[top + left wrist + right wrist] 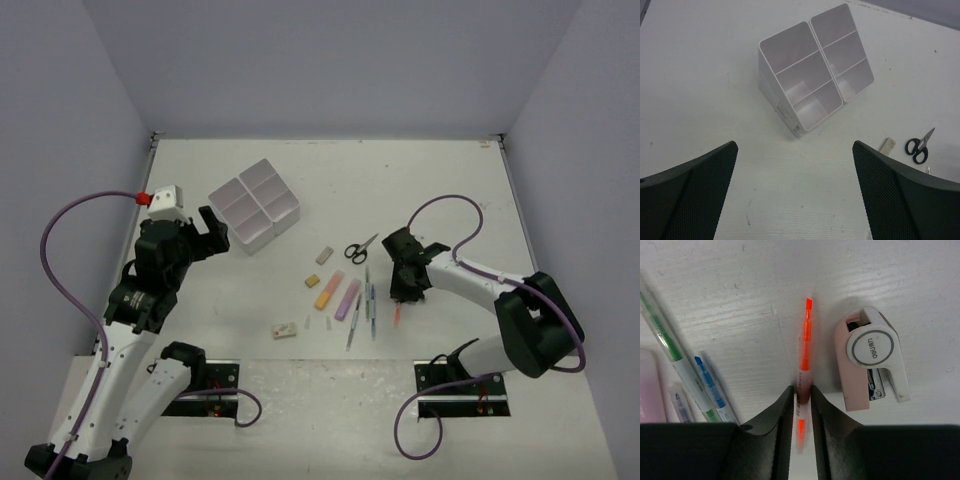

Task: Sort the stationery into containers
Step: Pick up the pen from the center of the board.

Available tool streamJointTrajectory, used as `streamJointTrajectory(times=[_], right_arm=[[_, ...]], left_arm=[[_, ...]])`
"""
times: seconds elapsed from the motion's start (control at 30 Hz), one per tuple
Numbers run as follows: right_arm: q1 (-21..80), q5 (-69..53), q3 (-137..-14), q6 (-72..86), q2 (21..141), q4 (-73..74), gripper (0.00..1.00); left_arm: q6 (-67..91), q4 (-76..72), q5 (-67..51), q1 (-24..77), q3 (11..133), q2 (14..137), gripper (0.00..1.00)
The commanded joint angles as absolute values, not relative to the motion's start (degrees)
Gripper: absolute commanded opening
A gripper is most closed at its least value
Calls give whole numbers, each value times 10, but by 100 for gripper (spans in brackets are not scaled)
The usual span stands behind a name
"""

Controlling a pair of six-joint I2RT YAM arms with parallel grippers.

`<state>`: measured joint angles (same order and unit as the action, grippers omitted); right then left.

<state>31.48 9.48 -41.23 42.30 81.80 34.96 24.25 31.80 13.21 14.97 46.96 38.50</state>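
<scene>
The two joined white bins (pixel 256 205) stand at the back left and look empty in the left wrist view (pixel 777 95). My left gripper (pixel 213 232) is open and empty, above bare table just short of the bins (pixel 794 147). My right gripper (pixel 401 298) is shut on a thin orange pen (pixel 805 337), low by the table (pixel 801 392). A pink stapler (pixel 870 357) lies just right of the pen. Black-handled scissors (pixel 360 248), an orange highlighter (pixel 328 290), a pink-purple highlighter (pixel 347 298) and thin pens (pixel 371 303) lie mid-table.
A beige eraser (pixel 323 256), a small yellow eraser (pixel 313 281) and a white eraser (pixel 285 329) lie left of the highlighters. Green (pixel 670 350) and blue (pixel 710 382) pens lie left of my right fingers. The scissors (pixel 919 146) also show in the left wrist view.
</scene>
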Motion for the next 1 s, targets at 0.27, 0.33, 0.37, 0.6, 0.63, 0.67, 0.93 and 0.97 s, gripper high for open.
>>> streamJointTrajectory(times=[0.27, 0.33, 0.37, 0.6, 0.63, 0.67, 0.93, 0.97], right_arm=[[321, 75, -431, 395, 771, 339, 0], [323, 70, -432, 383, 711, 348, 0], [324, 63, -432, 376, 679, 352, 0], [325, 53, -444, 355, 510, 415, 0], [325, 48, -444, 354, 491, 416, 0], [325, 42, -445, 353, 471, 418, 0], [325, 60, -480, 352, 399, 478, 0], [325, 64, -478, 352, 392, 478, 0]], left_arm=[[253, 318, 146, 152, 483, 408, 100], [273, 340, 166, 152, 499, 438, 100], [276, 352, 165, 152, 510, 454, 100], [358, 410, 166, 212, 555, 547, 100], [390, 420, 211, 275, 562, 568, 100], [421, 430, 255, 340, 569, 589, 100], [558, 467, 361, 604, 635, 749, 98], [561, 454, 355, 618, 625, 755, 96]])
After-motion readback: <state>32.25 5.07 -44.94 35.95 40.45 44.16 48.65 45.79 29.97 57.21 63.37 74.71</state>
